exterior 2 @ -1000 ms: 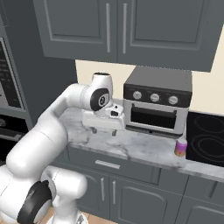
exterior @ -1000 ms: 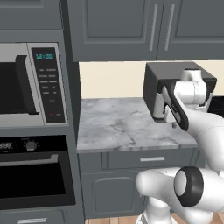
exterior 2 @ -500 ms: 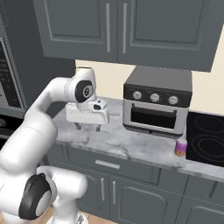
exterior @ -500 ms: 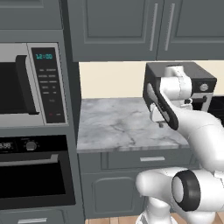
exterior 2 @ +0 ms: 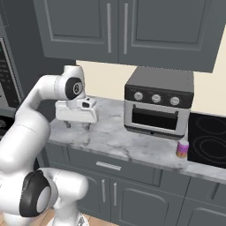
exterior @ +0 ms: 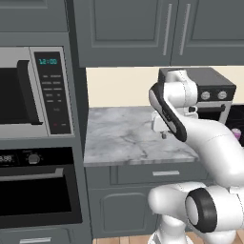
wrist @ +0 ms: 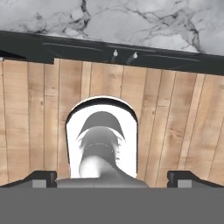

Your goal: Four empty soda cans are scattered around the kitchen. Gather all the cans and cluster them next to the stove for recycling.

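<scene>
Marble bench [exterior 2: 132, 148] spans mid-frame, toaster oven [exterior 2: 159, 103] center-right, stove [exterior 2: 207, 139] at right edge. Pink can [exterior 2: 182, 148] right of center, beside stove. My end effector [exterior 2: 76, 125] center-left, wide open, holding nothing.

One readable text is found: the clock digits "12:00", shown in blue-green on the dark control panel [exterior: 51, 93] of the microwave [exterior: 31, 93]. The small marks on the buttons under this display are too blurred to be read.
</scene>
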